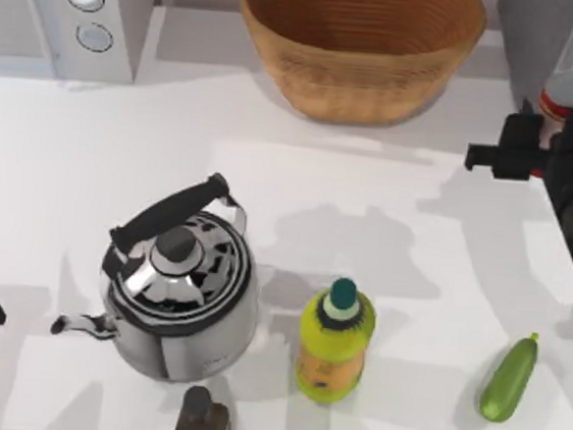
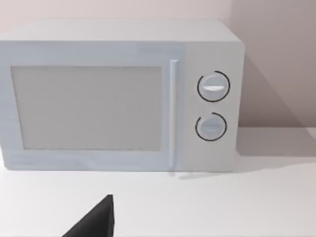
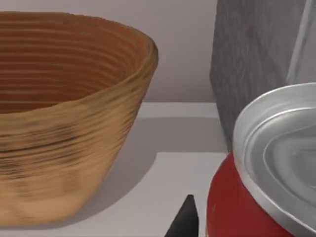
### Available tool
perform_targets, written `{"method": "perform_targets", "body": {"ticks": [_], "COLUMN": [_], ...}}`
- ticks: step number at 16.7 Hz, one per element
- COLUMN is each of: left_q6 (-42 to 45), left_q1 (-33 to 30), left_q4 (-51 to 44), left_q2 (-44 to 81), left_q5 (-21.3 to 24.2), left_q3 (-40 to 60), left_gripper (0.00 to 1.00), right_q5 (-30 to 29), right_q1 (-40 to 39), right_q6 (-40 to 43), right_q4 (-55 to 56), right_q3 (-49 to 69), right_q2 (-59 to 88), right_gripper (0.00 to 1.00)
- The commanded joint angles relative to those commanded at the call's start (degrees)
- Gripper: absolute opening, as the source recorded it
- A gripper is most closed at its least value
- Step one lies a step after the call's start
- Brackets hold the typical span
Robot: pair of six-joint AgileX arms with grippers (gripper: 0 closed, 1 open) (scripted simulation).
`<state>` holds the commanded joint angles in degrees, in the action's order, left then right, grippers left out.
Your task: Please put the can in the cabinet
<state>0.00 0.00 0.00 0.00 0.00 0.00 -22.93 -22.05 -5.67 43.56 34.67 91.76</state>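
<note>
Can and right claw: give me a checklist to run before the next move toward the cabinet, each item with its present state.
1. Can at the right claw, by the table's right edge: ok.
2. Grip firmly closed on the can: cannot tell.
3. Can upright, silver top up: ok.
4. Grey cabinet directly behind the can: ok.
5. Cabinet open to receive it: cannot tell.
6. Basket, kettle and bottle away from the can: ok. Left claw parked facing the microwave.
</note>
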Motion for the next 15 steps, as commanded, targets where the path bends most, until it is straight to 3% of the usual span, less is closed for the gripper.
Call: {"method": "perform_targets", "body": {"ticks": [10, 15], "left_q6": [0.00, 0.00], "left_q1": [0.00, 0.00], "left_q4": [0.00, 0.00], "left_q2": [0.00, 0.00], "left_q5": [0.00, 0.00], "left_q3": [0.00, 0.00], "left_gripper": [1.00, 1.00], "right_q5": [0.51, 4.00], "right_q1": [0.47, 3.83], "right_q6": [-0.03, 0.86], "right_q4": [-4.24, -10.38], "right_q3": [0.22, -5.22], "right_q2": [-5.16, -18.64], "right_gripper": [0.00, 0.00]}}
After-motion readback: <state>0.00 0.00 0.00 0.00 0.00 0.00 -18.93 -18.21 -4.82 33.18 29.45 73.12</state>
